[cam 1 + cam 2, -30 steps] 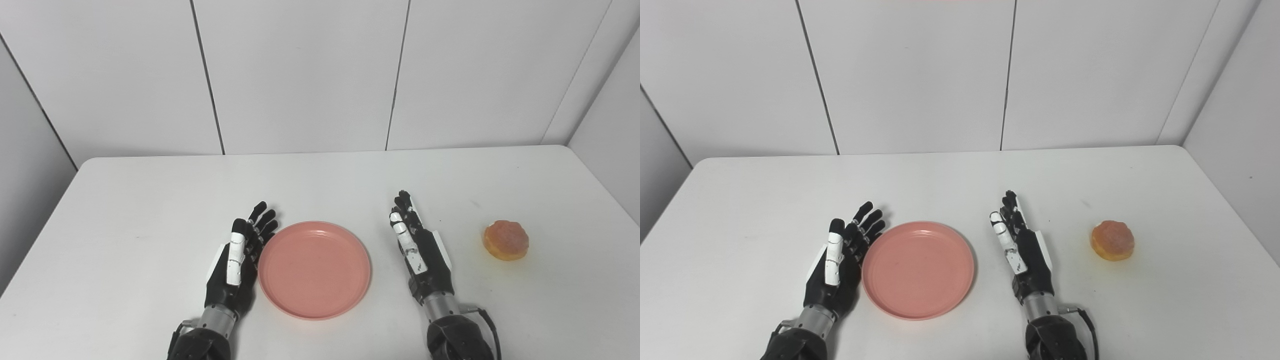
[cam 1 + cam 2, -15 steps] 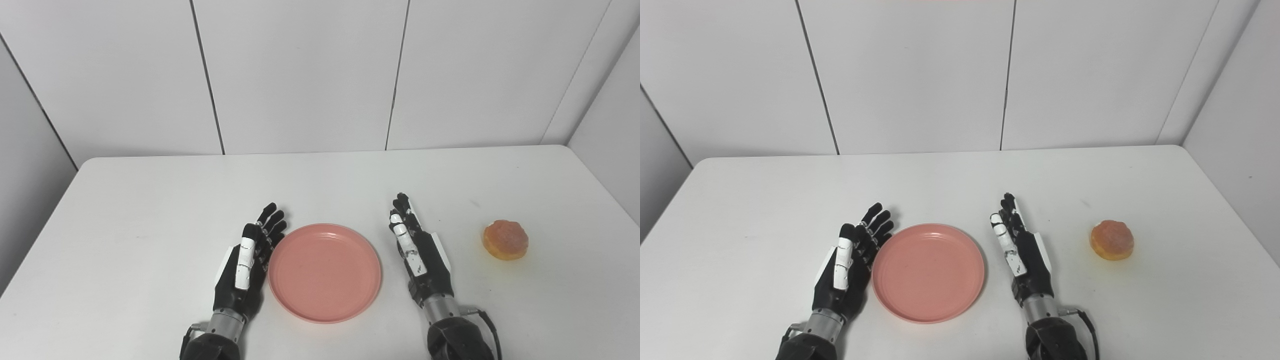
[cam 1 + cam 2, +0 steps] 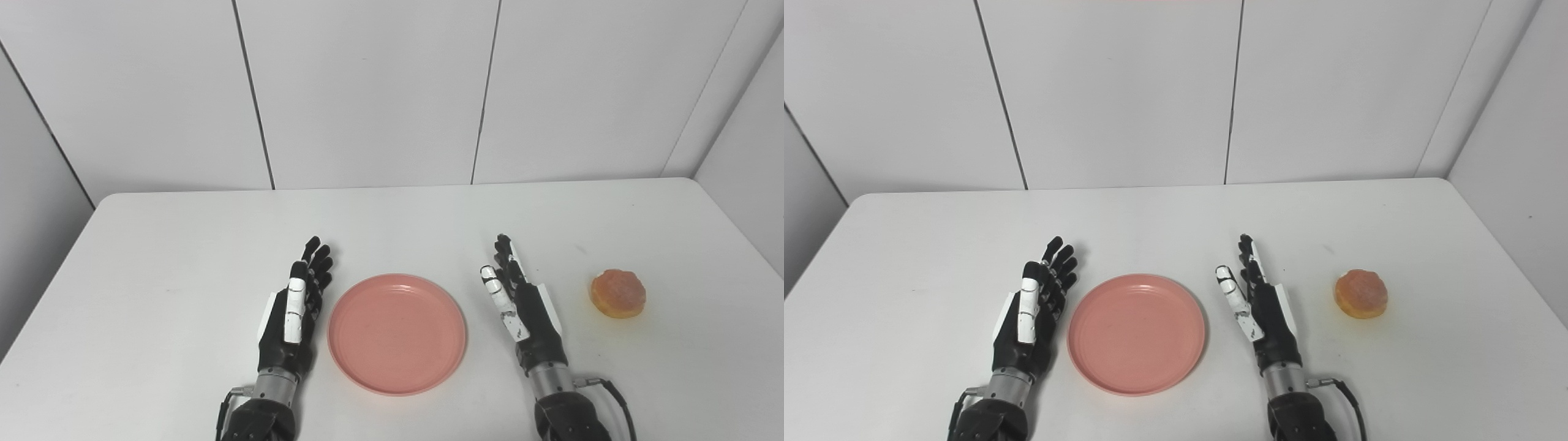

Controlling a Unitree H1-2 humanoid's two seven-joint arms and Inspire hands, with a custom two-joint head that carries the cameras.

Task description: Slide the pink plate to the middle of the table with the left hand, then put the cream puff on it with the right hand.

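pink plate (image 3: 397,334) lies flat on the desk (image 3: 184,245), about midway between the left and right edges and toward the near edge. left hand (image 3: 293,318) stands edge-on just beside the plate's left rim, a narrow gap showing, fingers straight and apart, holding nothing. right hand (image 3: 523,306) is likewise empty with fingers extended, a little off the plate's right rim. cream puff (image 3: 618,293) sits alone well to the right, near the desk's right edge, apart from both hands.

judgement: the slide looks complete or nearly so; the pick of the puff is not yet done.

risks noted:
- the puff looks soft and rounded; too firm a closure would likely crush it, too light a one would let it roll toward the right edge.
- an approach from the left could push it along the smooth desk rather than enclose it.
- on the carry, the right hand passes the plate rim low; a clip there would likely shift the plate off centre.
- the left hand, so close to the rim, could nudge the plate if it moves.
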